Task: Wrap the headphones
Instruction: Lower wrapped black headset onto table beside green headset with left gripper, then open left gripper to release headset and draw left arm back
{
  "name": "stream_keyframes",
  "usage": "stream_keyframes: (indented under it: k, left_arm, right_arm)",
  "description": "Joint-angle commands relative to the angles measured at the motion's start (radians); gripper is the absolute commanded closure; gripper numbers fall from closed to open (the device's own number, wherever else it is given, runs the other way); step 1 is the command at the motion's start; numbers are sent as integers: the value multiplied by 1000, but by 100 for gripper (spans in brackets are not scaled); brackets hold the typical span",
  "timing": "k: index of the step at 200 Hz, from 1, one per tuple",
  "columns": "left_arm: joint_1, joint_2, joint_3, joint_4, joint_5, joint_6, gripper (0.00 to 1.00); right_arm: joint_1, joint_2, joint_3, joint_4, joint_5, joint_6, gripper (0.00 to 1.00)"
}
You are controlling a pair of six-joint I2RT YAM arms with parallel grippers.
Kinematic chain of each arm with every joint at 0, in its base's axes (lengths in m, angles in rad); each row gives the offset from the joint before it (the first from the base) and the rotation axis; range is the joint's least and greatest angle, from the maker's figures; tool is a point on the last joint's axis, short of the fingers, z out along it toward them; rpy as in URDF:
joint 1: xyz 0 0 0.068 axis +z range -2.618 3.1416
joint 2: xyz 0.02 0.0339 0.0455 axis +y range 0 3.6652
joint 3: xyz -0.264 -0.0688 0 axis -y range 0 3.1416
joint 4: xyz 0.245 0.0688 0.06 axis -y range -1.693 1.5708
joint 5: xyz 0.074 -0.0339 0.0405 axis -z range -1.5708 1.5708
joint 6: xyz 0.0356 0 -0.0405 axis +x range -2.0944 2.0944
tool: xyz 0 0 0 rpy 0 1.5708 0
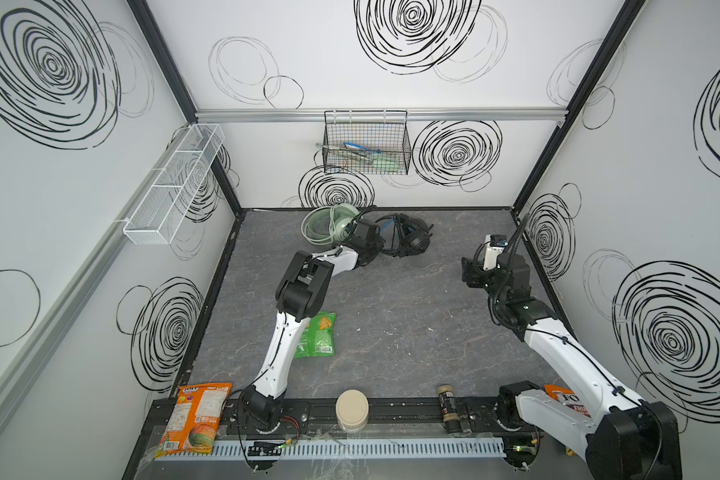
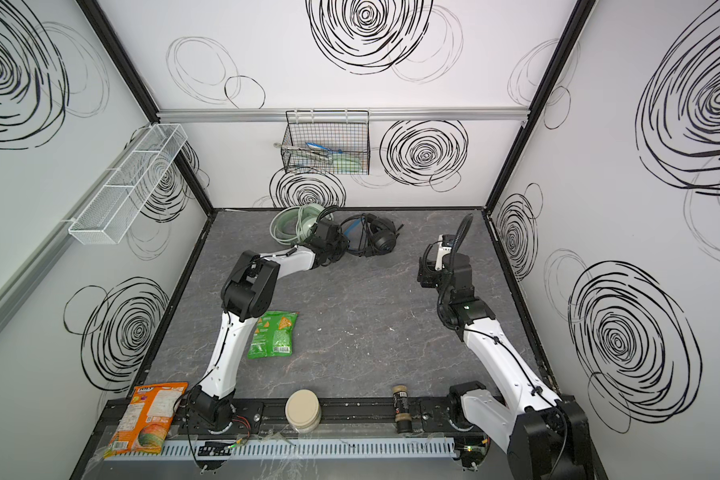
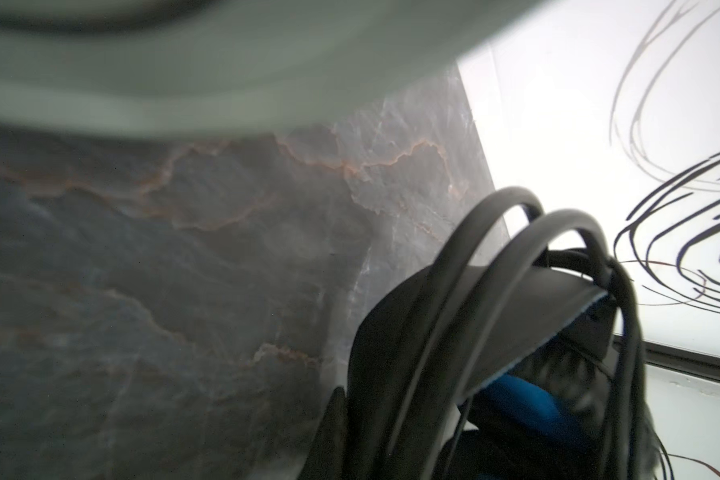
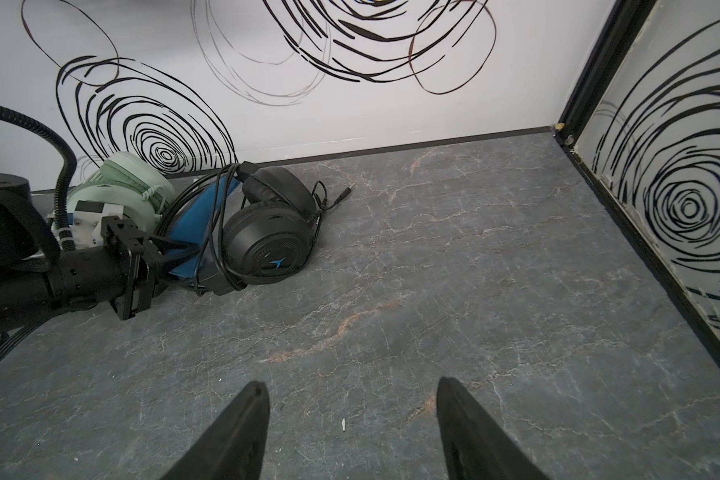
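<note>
The black headset (image 4: pixel 267 232) lay by the back wall (image 4: pixel 350 116), touching the mint-green headset (image 4: pixel 121 187). The left gripper (image 4: pixel 159 253) sat low at its headband, grip unclear. The right gripper (image 4: pixel 348 388) hovered well apart, jaws spread, empty.

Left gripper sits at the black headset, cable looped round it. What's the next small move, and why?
Probably draw the left gripper away from the black headset: its cable already loops over the headband, with only the plug end trailing on the table. The right gripper hangs open, apart.

A mint-green headset (image 4: pixel 129 183), black-and-blue headset (image 4: pixel 267 245), grey marbled table (image 4: pixel 433 270).
</note>
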Motion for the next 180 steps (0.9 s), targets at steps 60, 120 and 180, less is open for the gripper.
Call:
stream_keyframes:
  k: [60,120,180]
  left_arm:
    - [-9,-29,5,51,-50,-29,51]
    - [-17,-92,-68,67,-62,-33,7]
    - [-33,-155,-172,99,-41,-40,4]
  right_arm:
    - [8,-15,64,14,10,-15,32]
    - [11,-25,82,3,6,-18,32]
    - [10,-26,108,3,7,-19,30]
